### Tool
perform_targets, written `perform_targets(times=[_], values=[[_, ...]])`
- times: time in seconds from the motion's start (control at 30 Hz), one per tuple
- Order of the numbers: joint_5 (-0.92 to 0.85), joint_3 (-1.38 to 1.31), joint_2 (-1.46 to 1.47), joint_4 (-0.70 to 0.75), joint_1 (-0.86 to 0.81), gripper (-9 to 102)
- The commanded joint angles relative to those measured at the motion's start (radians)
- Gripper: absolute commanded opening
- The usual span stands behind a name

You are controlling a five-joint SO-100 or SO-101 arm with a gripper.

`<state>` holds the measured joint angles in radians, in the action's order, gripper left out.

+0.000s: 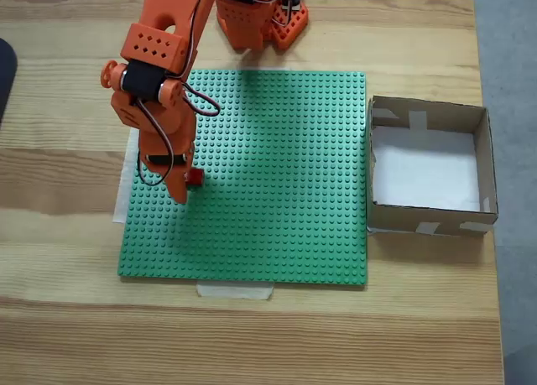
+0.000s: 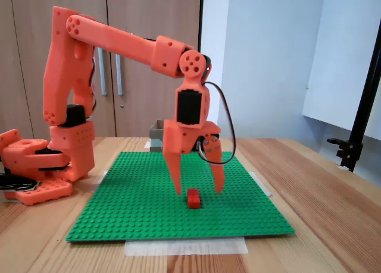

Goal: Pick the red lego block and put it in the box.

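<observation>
Red lego block (image 2: pixel 193 198) sits on the green studded baseplate (image 2: pixel 149 213), seen from the side in a fixed view as a small brick resting flat between the two orange fingers. In the fixed view from above, the block (image 1: pixel 195 177) shows as a red sliver at about the 9 o'clock side of the plate, mostly covered by the arm.

The gripper (image 2: pixel 198 191) points straight down with its jaws spread wide. One finger stands just to the left of the block and the other just to the right in the side view, their tips close above the plate. Whether either finger touches the brick cannot be told; a gap shows on both sides, so nothing is clamped. From above, the gripper (image 1: pixel 186 184) lies under the wrist housing and black motor, with a dark cable looping beside it.

The box (image 1: pixel 482 163), brown cardboard with a white floor and pale tape patches, stands on the wooden table (image 1: pixel 252 335) at the 3 o'clock edge of the baseplate, just beside it. In the side view its grey-brown corner (image 2: pixel 156 135) peeks out behind the arm. The arm's orange base (image 1: pixel 260 20) sits at 12 o'clock beyond the plate. A strip of pale tape (image 1: pixel 235 290) holds the plate's 6 o'clock edge.
</observation>
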<state>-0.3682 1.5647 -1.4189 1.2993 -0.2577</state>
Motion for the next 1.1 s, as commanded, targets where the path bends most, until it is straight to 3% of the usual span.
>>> perform_targets(times=[0.0,1.07], values=[[-0.014,0.003,-0.006,-0.011,-0.008,35],[-0.015,0.038,-0.003,-0.055,-0.014,30]])
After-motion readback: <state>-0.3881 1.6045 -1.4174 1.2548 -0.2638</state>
